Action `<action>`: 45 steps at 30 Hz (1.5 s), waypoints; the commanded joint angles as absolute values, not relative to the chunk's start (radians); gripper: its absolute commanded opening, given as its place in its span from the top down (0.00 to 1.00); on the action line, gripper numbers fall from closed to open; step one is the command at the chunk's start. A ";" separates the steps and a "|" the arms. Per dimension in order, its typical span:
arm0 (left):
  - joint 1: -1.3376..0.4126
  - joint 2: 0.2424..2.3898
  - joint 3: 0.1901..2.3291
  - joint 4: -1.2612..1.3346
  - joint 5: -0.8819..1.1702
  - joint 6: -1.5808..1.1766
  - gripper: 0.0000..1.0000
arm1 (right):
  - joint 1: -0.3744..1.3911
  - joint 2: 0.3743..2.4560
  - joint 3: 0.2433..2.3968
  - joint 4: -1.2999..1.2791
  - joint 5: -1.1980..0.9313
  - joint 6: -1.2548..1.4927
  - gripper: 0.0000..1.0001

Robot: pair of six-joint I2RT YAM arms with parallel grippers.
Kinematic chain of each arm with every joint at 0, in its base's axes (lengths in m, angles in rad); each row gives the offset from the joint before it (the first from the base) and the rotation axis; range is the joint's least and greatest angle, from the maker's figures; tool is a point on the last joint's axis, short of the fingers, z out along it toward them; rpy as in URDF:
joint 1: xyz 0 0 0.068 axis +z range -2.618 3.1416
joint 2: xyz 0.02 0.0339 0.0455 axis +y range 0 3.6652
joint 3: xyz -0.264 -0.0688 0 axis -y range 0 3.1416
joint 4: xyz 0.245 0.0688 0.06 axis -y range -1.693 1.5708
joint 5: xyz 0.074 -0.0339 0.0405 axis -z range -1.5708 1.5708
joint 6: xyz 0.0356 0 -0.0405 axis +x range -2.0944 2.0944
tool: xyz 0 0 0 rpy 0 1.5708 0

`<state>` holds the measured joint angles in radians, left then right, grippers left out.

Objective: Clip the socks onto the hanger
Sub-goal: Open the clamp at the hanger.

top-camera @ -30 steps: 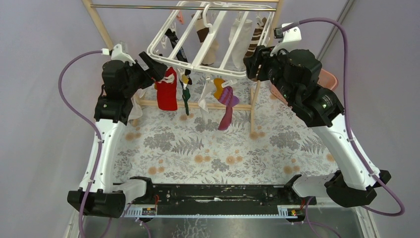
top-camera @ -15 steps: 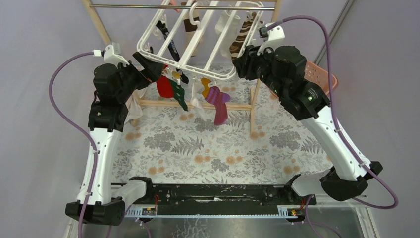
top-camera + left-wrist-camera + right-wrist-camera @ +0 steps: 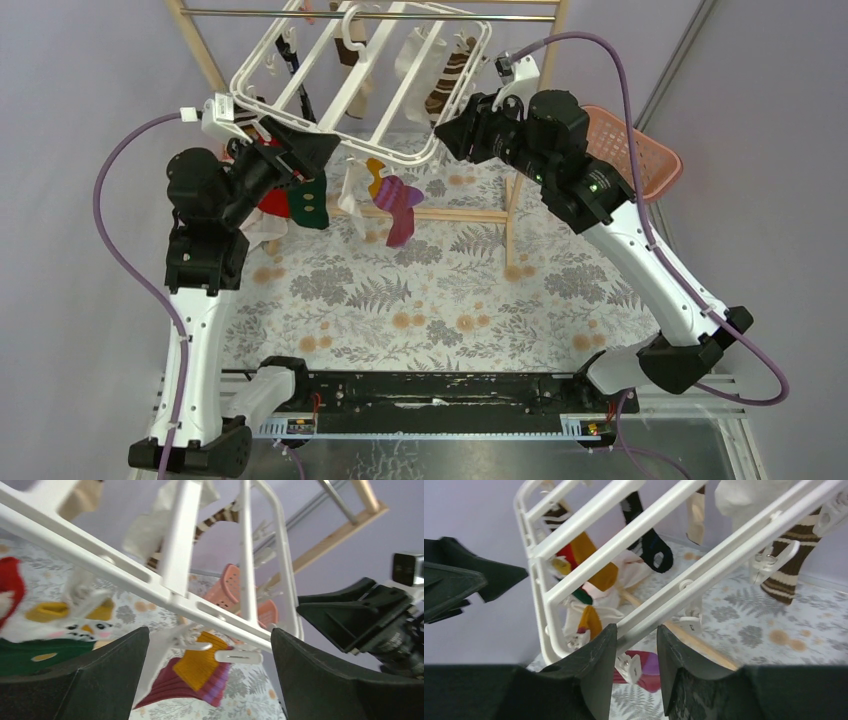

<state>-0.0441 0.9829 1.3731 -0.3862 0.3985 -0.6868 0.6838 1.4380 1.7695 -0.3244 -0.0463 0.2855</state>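
The white hanger (image 3: 385, 152) hangs tilted from the rod, with several socks clipped below it. Among them are a maroon-and-purple sock (image 3: 400, 215), a red one (image 3: 272, 203), a green one (image 3: 312, 203) and a brown-striped one (image 3: 445, 85). My right gripper (image 3: 448, 135) is at the hanger's front right corner. In the right wrist view its jaws (image 3: 636, 630) are shut on a bar of the hanger (image 3: 704, 575). My left gripper (image 3: 318, 150) stands wide open at the front left. The hanger's rail (image 3: 150, 585) crosses above its jaws (image 3: 209, 632), and the maroon sock (image 3: 200, 672) hangs beyond.
The hanger hooks onto the metal rod (image 3: 240, 13) of a wooden rack, whose low crossbar (image 3: 450, 213) runs behind the socks. A pink lattice basket (image 3: 640, 145) sits at the right. A floral cloth (image 3: 440, 290) covers the table.
The hanger has swung left and tilted more, with both arms moving left alongside it. My right jaws have narrowed onto the bar. The left jaws stayed wide.
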 commanded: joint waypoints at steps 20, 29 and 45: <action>-0.039 1.029 1.330 -0.232 0.394 -0.751 0.01 | 0.684 1.171 1.495 -0.129 -0.253 0.390 0.47; -0.038 1.103 1.345 -0.175 0.374 -0.808 0.06 | 0.684 1.089 1.354 -0.065 -0.154 0.161 0.39; -0.038 1.088 1.376 -0.199 0.378 -0.798 0.06 | 0.685 1.147 1.334 0.072 -0.163 0.111 0.39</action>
